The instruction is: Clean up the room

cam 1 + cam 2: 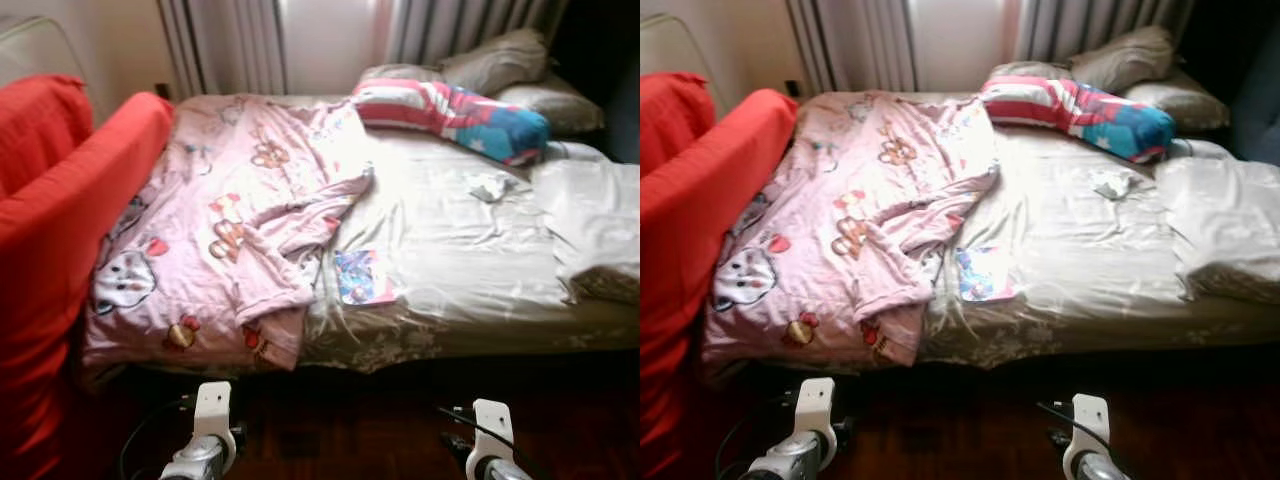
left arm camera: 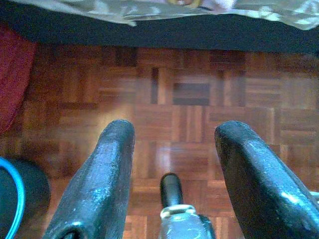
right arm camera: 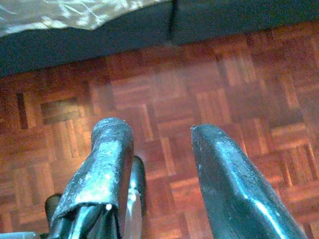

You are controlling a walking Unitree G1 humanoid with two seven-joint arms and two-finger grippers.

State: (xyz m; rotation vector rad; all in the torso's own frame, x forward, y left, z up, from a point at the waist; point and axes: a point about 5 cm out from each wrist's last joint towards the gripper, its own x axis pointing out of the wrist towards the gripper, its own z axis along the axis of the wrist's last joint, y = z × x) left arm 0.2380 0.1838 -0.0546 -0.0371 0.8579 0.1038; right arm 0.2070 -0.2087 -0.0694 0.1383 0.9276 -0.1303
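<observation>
An unmade bed (image 1: 470, 270) stands before me. A pink cartoon-print blanket (image 1: 230, 230) lies crumpled over its left half and hangs off the front edge. A small colourful booklet (image 1: 358, 277) rests on the beige sheet near the front. A crumpled white scrap (image 1: 489, 186) lies further back to the right. Both arms hang low in front of the bed, the left arm (image 1: 205, 440) and the right arm (image 1: 490, 445). My left gripper (image 2: 174, 134) is open above the parquet floor, holding nothing. My right gripper (image 3: 159, 129) is likewise open and empty over the floor.
A red sofa (image 1: 60, 220) presses against the bed's left side. A red, white and blue striped pillow (image 1: 450, 112) and grey pillows (image 1: 500, 60) sit at the head. A folded white duvet (image 1: 595, 220) lies on the right. Curtains (image 1: 230, 45) hang behind. Dark parquet floor (image 1: 340, 420) runs between me and the bed.
</observation>
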